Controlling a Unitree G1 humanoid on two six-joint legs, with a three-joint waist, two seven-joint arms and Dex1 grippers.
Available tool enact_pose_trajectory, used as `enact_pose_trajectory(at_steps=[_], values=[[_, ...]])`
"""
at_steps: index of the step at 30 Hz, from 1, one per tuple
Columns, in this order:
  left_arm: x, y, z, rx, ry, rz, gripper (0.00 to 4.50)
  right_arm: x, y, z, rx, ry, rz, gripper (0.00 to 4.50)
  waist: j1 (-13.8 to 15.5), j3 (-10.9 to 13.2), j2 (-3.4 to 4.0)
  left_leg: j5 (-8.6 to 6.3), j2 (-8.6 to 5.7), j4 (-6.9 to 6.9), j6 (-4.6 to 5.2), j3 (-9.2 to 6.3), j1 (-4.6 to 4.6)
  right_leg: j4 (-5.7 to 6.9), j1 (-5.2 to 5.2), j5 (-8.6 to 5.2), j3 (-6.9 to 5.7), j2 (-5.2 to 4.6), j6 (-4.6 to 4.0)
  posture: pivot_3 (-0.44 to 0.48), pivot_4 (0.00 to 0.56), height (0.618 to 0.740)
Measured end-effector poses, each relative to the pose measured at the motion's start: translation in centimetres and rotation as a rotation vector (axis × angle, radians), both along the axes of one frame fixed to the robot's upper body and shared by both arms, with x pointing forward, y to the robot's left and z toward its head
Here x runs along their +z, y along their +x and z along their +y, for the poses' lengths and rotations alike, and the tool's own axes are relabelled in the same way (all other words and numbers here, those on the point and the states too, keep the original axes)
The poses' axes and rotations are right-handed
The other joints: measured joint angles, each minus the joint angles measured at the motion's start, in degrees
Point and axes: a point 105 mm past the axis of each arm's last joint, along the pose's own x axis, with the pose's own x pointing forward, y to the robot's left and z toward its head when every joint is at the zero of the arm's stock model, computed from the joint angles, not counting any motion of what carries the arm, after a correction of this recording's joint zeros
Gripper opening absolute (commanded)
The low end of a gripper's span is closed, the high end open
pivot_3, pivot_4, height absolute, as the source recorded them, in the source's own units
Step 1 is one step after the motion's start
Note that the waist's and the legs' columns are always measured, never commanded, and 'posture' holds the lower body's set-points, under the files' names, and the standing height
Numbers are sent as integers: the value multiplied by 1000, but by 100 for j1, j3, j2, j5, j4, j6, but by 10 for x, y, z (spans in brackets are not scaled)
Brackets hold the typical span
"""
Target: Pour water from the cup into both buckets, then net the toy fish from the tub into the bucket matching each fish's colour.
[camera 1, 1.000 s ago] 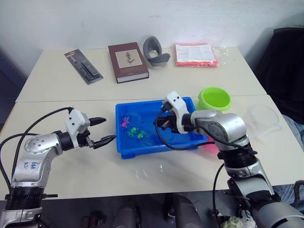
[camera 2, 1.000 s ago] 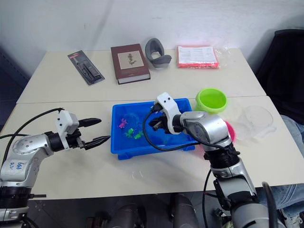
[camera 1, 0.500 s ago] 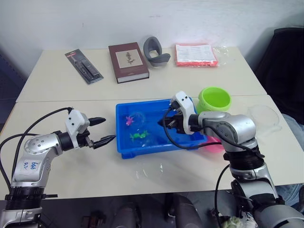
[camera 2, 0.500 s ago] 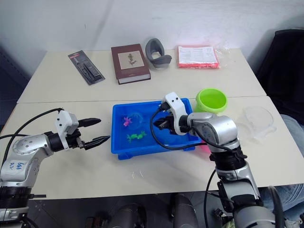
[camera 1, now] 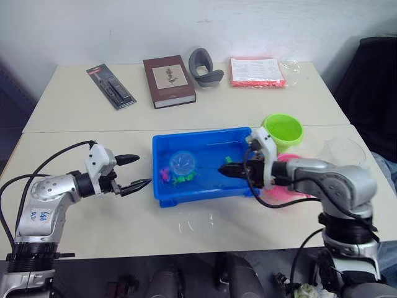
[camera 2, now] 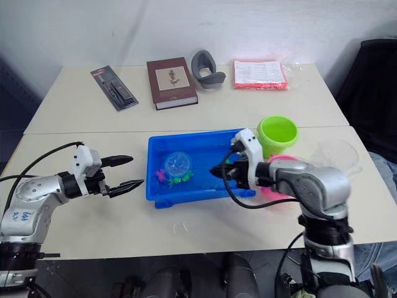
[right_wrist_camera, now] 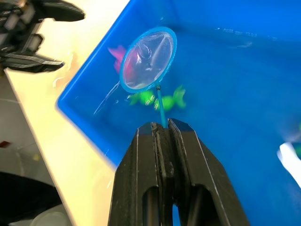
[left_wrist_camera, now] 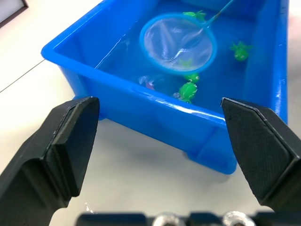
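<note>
The right gripper (right_wrist_camera: 162, 129) pinches the net (right_wrist_camera: 147, 59) handle, its hoop over fish (camera 1: 181, 180) in the tub (camera 1: 205, 192). The left gripper (camera 1: 134, 172) hangs open and empty left of the tub. Netting looks barely begun; fish remain in the tub.

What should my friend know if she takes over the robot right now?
Right gripper: shut on the net handle, hoop over the fish in the tub.
Left gripper: open, holding nothing, beside the tub.
Green bucket and pink bucket stand past the tub's right end; the cup is beyond them.
Green fish and pink fish are in the tub.
Left: net and sort them.
</note>
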Motion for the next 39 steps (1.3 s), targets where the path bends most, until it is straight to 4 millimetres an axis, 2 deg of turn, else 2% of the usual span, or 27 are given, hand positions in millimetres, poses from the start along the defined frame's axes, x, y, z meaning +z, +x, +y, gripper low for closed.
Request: enact_pose_trajectory(at_steps=[6, 10, 15, 23, 26, 35, 39], values=[[8, -1, -14, -108, -40, 18, 4441, -4, -23, -25, -84, 18, 12, 0, 19, -1, -1, 0, -3, 0, 0, 1, 2, 1, 1, 0, 3, 0, 1, 0, 150, 740], [3, 4, -14, -118, -27, 30, 4441, -4, -21, -30, -140, -32, -25, 0, -12, -1, -2, 1, -2, 0, 0, 10, 9, 5, 1, 2, 3, 5, 3, 0, 150, 740], [-3, 11, -3, -88, 25, 27, 4441, -1, -7, -19, -151, -114, -94, 0, -15, -1, -2, 3, 0, -3, -3, 15, 10, 5, -2, 2, 1, 9, 3, 0, 150, 740], [-10, 1, 19, -39, 74, 60, 4441, 5, 25, 2, -142, -192, -187, 0, -12, -1, -2, 3, 0, -2, -2, 11, 6, 3, -4, 2, 0, 6, 4, 0, 150, 740], [-9, -3, 24, -26, 90, 62, 4441, 3, 28, 14, -113, -230, -207, 0, -11, -1, -2, 4, -2, -1, -1, 11, 4, 3, -4, 2, 0, 2, 4, 0, 150, 740], [-3, -3, 24, -22, 91, 52, 4441, -6, 36, 41, -60, -309, -255, 0, -20, -1, -2, 6, -2, -2, 2, 10, 3, 3, -4, 2, -3, 1, 4, 0, 150, 740], [-3, -5, 21, -31, 97, 47, 4441, -2, 34, 45, -49, -309, -264, 0, -14, -1, -2, 6, -4, -1, 3, 9, 2, 3, -4, 3, -3, -2, 4, 0, 150, 740]])
